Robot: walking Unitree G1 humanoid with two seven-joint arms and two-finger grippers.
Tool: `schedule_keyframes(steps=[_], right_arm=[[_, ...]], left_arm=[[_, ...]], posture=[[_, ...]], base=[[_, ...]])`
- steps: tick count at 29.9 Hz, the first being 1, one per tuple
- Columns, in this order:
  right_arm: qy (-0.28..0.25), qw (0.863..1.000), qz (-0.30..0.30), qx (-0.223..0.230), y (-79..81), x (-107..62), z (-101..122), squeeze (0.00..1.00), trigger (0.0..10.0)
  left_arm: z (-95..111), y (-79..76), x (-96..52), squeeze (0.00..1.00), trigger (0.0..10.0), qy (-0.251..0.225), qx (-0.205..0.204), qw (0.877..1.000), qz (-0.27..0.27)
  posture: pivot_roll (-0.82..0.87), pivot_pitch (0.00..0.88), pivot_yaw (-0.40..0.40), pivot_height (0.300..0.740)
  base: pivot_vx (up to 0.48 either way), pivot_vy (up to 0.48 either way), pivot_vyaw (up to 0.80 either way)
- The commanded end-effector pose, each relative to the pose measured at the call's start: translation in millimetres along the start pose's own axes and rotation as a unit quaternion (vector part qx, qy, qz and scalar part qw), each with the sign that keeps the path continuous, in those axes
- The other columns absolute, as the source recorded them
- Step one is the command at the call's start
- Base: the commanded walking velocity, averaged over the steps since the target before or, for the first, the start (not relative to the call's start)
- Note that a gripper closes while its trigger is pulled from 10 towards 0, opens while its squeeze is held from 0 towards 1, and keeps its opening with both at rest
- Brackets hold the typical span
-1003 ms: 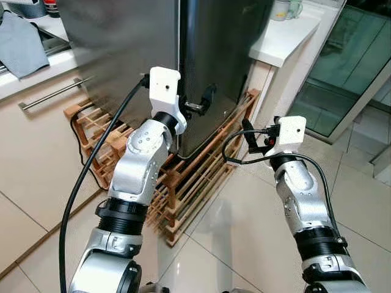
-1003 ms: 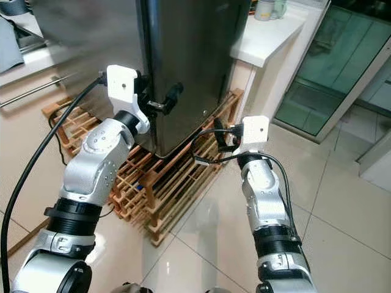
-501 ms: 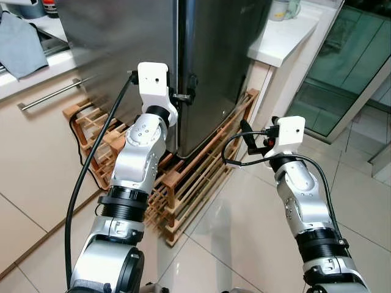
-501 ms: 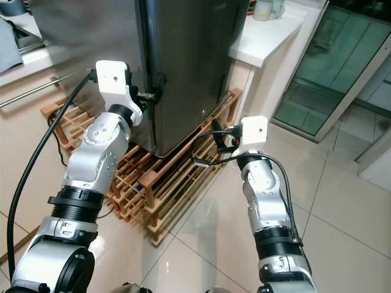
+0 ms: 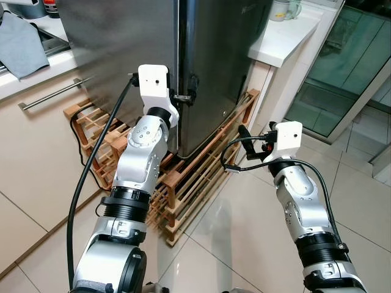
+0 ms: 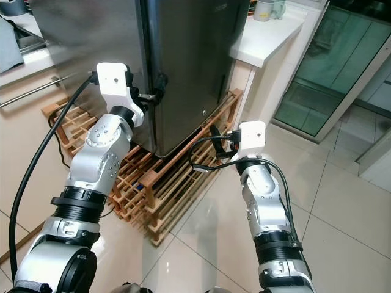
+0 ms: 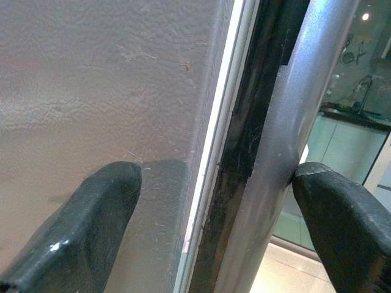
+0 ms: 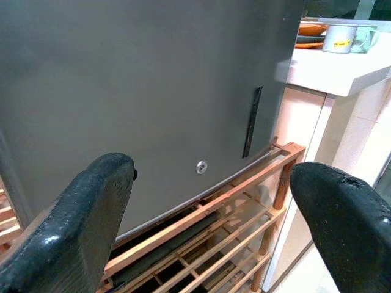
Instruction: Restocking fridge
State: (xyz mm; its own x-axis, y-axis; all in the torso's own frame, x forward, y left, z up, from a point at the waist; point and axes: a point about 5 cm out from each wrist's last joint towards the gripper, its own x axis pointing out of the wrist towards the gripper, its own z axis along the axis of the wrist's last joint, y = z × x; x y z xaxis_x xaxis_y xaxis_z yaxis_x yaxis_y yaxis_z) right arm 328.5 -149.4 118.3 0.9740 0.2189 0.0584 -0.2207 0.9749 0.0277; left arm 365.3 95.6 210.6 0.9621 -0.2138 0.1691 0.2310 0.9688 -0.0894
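Note:
The stainless-steel fridge [image 5: 134, 49] stands closed in front of me on the tiled floor. Its vertical bar handle [image 5: 184, 55] runs down the door edge. My left gripper [image 5: 190, 96] is raised to that edge, open, with the handle [image 7: 278, 140] between its two fingers. One finger [image 7: 342, 220] touches the bar and the other [image 7: 79, 232] lies against the door face. My right gripper [image 5: 247, 145] hangs open in the air lower down on the right. It points at the fridge's dark side panel [image 8: 153, 79] and holds nothing.
A wooden slat rack [image 5: 195, 180] lies around the fridge's foot. A white counter [image 5: 287, 43] with mugs [image 5: 286, 8] stands to the right, with glass doors [image 5: 348, 67] beyond. On the left are a cabinet with a bar pull [image 5: 55, 94] and a grey cloth [image 5: 21, 43].
My left gripper shifted and turned a little at the door edge and now straddles the handle. The right gripper sank a little and tilted.

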Motion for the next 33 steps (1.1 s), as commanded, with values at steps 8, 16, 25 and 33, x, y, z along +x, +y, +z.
schedule_keyframes(steps=[8,16,25,33], right_arm=[[0.004,1.0,0.001,0.005,1.4,-3.9,0.8,0.28,10.0],[0.01,1.0,0.004,0.006,3.4,-3.0,-0.9,0.28,10.0],[0.012,1.0,0.006,0.01,6.1,-1.0,-1.8,0.28,10.0],[0.013,1.0,0.008,0.01,7.3,-0.9,-2.3,0.28,10.0]], left_arm=[[1.0,-18.5,1.3,0.0,10.0,0.013,-0.01,0.998,-0.066],[-8.6,-27.9,-3.5,0.0,10.0,0.029,-0.01,0.996,-0.085],[-39.1,-32.8,1.2,0.0,10.0,0.079,0.008,0.993,-0.088],[-47.1,-26.8,16.7,0.0,10.0,0.094,0.023,0.995,-0.038]], posture=[[-0.09,0.0,-0.02,0.74],[-0.07,0.0,-0.024,0.74],[-0.07,0.0,-0.017,0.74],[-0.08,0.0,-0.008,0.74]], base=[[0.0,0.0,0.0],[0.0,0.0,0.0],[0.0,0.0,0.0],[0.0,0.0,0.0]])
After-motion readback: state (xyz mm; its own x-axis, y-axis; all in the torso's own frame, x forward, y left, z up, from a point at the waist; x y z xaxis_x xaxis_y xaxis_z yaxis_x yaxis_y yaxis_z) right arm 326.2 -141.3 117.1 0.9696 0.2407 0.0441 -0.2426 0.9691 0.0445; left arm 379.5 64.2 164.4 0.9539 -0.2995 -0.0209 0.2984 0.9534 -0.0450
